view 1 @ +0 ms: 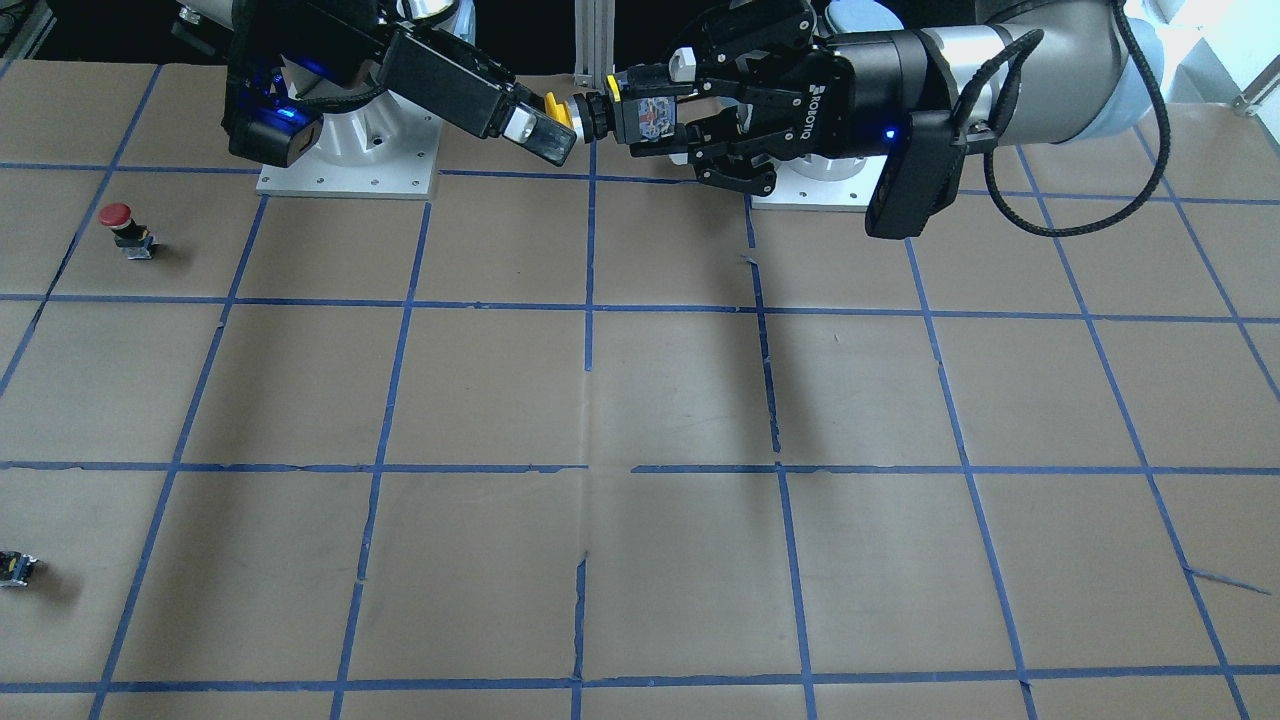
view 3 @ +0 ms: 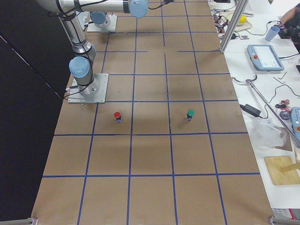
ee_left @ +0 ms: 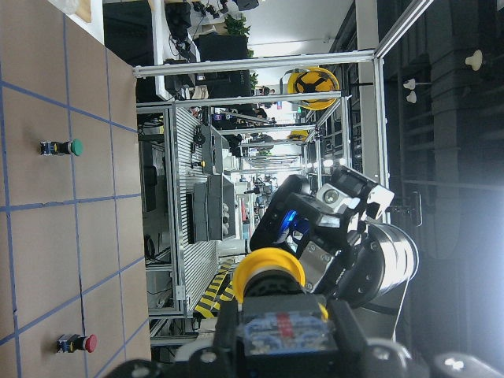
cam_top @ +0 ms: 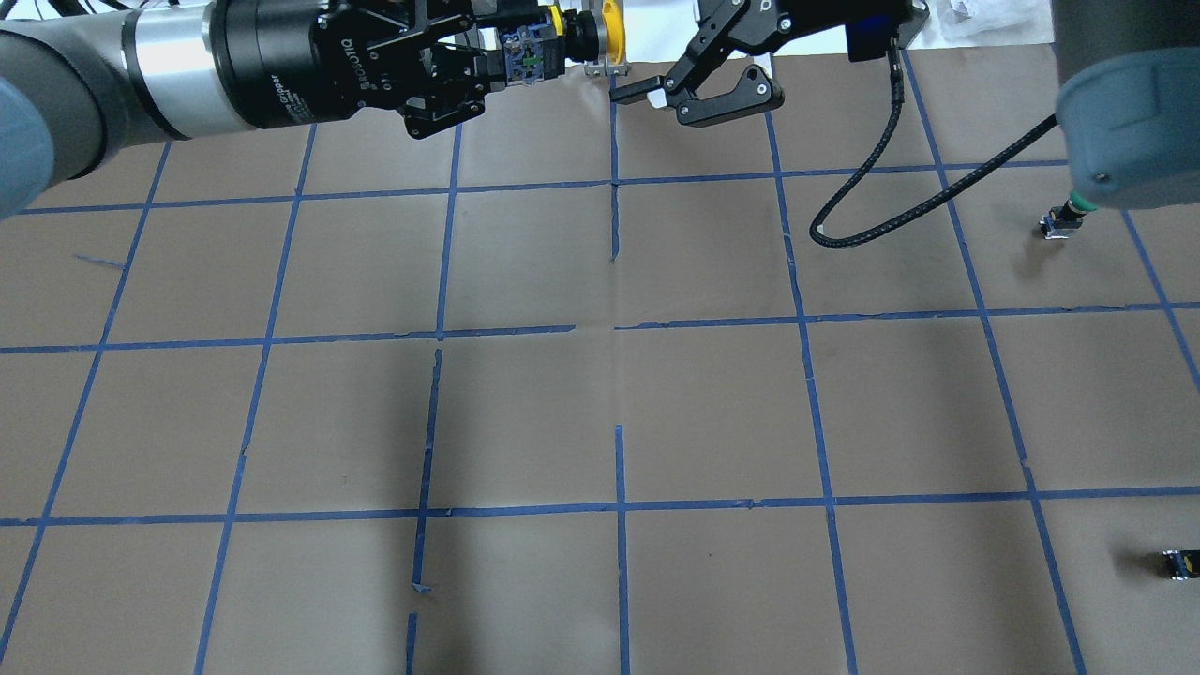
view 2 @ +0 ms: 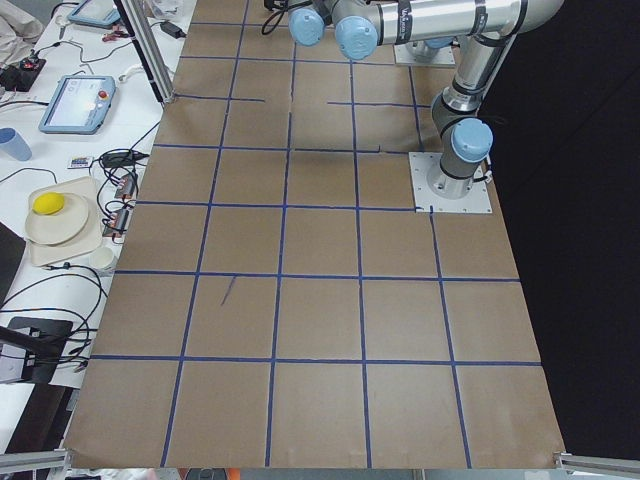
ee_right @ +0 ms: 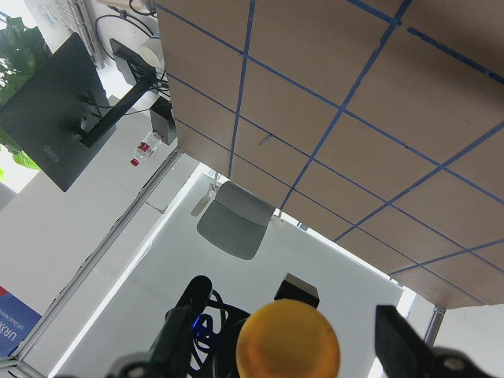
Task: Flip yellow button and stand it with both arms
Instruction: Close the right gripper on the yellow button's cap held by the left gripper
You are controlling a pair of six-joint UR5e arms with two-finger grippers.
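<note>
The yellow button [view 1: 562, 110] is held in the air, lying level, near the robot's bases. My left gripper [view 1: 640, 120] is shut on its grey-black contact block [cam_top: 523, 56], and the yellow cap [cam_top: 610, 26] points toward the right arm. My right gripper [cam_top: 656, 101] is open at the cap. In the right wrist view the cap [ee_right: 288, 343] sits between the spread fingers [ee_right: 396, 340] without touching them. The left wrist view shows the held button [ee_left: 269, 276] with the right gripper [ee_left: 335, 224] just beyond it.
A red-capped button [view 1: 125, 228] stands on the brown paper table on the right arm's side. A green-capped button [view 3: 190, 114] stands further out. Blue tape lines grid the table [view 1: 680, 400].
</note>
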